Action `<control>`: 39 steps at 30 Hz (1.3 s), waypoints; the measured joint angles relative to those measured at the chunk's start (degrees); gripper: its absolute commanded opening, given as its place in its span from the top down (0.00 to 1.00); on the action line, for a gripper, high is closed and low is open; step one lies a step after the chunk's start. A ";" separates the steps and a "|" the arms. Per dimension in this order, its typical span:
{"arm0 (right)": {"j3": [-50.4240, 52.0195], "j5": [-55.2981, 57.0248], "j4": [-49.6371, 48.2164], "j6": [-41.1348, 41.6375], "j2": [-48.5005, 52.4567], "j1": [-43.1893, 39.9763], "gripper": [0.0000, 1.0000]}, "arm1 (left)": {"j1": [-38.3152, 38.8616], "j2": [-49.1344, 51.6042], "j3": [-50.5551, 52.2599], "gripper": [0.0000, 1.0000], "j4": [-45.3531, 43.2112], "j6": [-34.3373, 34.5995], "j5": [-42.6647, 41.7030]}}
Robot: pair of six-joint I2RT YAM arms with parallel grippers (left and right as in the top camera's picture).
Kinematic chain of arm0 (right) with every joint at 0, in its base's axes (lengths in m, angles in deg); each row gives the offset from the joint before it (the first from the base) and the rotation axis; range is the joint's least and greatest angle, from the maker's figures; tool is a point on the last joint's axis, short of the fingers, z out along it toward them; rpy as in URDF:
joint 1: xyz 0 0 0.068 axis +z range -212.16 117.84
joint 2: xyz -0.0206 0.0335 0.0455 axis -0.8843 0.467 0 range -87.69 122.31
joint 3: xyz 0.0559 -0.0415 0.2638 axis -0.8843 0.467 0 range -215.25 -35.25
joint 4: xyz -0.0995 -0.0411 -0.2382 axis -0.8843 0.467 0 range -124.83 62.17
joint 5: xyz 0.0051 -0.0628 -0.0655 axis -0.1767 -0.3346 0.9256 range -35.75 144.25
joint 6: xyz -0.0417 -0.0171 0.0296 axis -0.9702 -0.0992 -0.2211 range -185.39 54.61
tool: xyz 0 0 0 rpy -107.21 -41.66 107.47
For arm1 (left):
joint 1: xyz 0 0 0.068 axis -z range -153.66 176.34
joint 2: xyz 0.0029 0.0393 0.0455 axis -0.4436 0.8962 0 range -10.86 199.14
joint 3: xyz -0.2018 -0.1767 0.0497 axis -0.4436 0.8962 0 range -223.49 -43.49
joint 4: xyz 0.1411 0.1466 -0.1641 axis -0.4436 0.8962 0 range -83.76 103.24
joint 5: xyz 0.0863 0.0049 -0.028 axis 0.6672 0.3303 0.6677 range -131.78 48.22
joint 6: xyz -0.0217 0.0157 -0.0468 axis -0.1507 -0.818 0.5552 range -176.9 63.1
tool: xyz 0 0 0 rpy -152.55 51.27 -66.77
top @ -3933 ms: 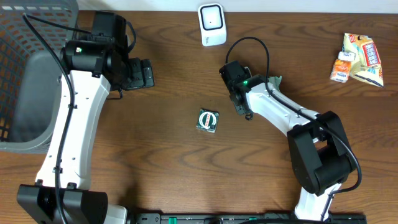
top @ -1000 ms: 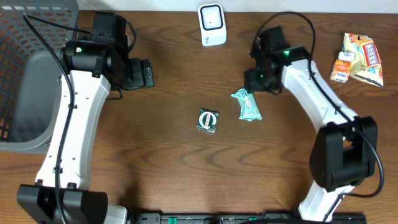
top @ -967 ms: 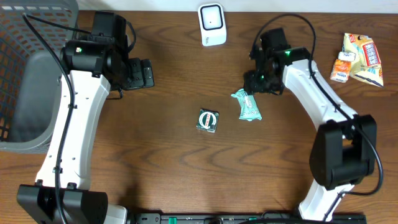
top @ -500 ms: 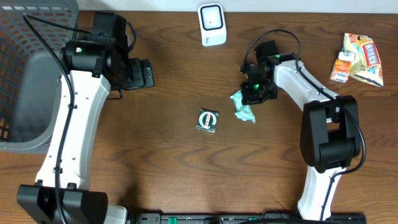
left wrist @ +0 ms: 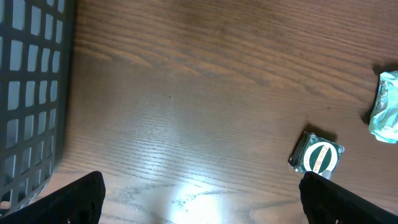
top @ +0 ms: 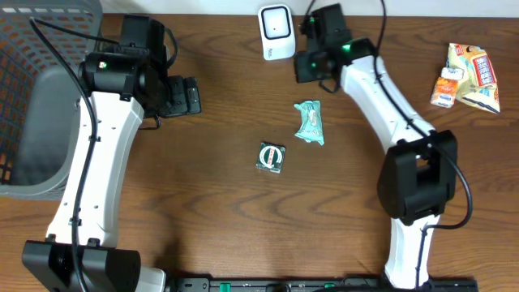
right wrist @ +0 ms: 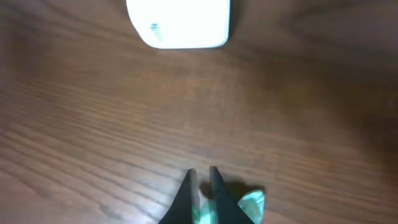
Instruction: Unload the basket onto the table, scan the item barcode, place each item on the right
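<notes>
Overhead, the teal packet (top: pixel 309 123) lies on the surface (top: pixel 227 219) at five o'clock of the white scanner (top: pixel 276 32), apart from the right claw (top: pixel 302 69). The left wrist view shows the left claw (left wrist: pixel 202 186) spread wide, empty. In the right wrist view the right claw's fingers (right wrist: pixel 186 193) stand pinched to a slit, gripping nothing.

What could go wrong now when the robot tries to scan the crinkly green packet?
1. The right hand is up by the white scanner with its fingers almost closed on nothing, while the teal packet lies on the table. It might wave an empty hand at the scanner.
2. Reaching down for the packet, it could bump the small dark packet lying close by.
</notes>
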 measured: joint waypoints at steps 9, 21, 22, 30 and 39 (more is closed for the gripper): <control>5.22 6.95 16.17 5.64 -0.02 1.99 0.40 | 0.00 0.00 0.02 0.02 0.02 0.00 0.00; 18.49 6.05 3.74 8.02 -0.26 2.91 0.99 | 0.00 0.00 0.02 0.02 0.00 0.00 0.00; 18.45 6.08 3.65 8.07 -0.26 2.91 0.99 | 0.00 0.00 0.02 0.02 0.02 0.00 0.00; 5.49 5.97 -5.70 7.13 0.24 2.91 0.99 | 0.00 0.00 0.02 0.02 0.02 0.00 0.00; 1.27 5.38 -27.39 9.35 0.17 2.14 0.99 | 0.00 0.00 0.02 0.02 0.00 0.00 0.00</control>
